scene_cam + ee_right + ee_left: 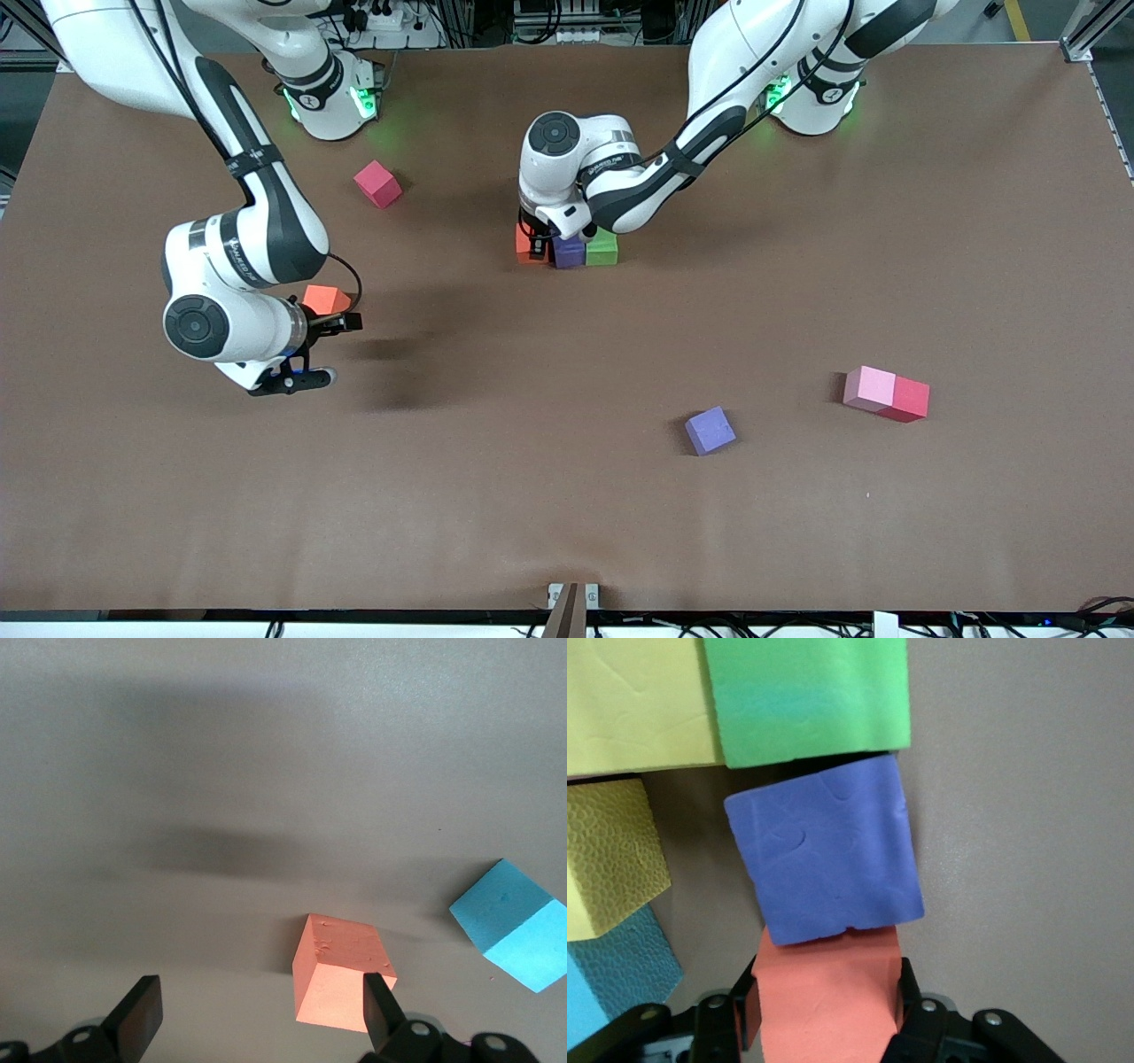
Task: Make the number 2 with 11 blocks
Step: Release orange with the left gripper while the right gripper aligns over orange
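My left gripper (538,241) (828,1014) is shut on an orange block (527,250) (828,997) low at the table's middle. That block touches a purple block (569,253) (824,850), which sits beside a green block (603,249) (806,695). The left wrist view also shows two yellow blocks (633,704) (607,855) and a cyan one (611,979) close by. My right gripper (319,353) (261,1014) hangs open and empty toward the right arm's end. A second orange block (325,299) (341,979) lies by one fingertip, with a cyan block (518,926) near it.
A loose purple block (710,431) lies nearer the front camera. A pink block (870,388) touches a red cube (908,400) toward the left arm's end. Another red cube (378,183) sits near the right arm's base.
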Controlling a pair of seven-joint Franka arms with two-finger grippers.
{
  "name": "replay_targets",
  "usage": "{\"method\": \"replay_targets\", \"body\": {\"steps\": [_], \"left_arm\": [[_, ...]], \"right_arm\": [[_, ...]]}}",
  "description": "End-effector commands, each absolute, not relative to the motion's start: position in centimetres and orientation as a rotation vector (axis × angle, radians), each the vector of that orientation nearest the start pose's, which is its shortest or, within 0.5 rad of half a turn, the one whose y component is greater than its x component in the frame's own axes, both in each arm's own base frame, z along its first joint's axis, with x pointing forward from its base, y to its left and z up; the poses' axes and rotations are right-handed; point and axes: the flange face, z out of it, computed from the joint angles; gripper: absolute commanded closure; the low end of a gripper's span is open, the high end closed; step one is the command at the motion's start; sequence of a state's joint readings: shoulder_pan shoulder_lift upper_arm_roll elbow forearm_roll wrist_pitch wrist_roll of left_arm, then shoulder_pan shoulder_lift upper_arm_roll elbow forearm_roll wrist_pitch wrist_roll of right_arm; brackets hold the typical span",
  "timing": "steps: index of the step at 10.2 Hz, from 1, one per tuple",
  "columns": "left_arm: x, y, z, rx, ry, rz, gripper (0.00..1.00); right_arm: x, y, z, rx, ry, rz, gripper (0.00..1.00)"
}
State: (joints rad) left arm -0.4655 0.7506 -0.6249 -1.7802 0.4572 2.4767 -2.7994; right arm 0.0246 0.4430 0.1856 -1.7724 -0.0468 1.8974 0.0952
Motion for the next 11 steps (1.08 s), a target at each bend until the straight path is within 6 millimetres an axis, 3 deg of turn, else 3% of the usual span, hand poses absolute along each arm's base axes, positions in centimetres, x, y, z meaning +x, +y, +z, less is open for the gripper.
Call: {"method": "replay_targets", "body": {"steps": [1, 8, 9, 10, 11], "left_arm": [[32.92, -56.54, 20.92, -2.128, -2.42, 0.162, 0.66], [32.88, -55.77, 20.95, -2.133, -2.413, 0.139, 0.65], [32.91, -55.79, 20.92, -2.132, -2.414, 0.14, 0.61], [33.02, -55.87, 20.93, -2.13, -2.416, 0.143, 0.07], [32.81, -56.15, 21.01, -2.158, -2.403, 0.135, 0.0]], "right_arm": [[60.15, 11.89, 29.75, -3.105, -0.202, 0.485, 0.0], [60.26, 11.89, 30.25, -3.106, -0.202, 0.478, 0.0], [60.21, 11.79, 30.36, -3.107, -0.2, 0.48, 0.0], [60.26, 11.51, 30.36, -3.105, -0.202, 0.48, 0.0], [60.28, 11.42, 30.36, -3.104, -0.204, 0.48, 0.0]]}}
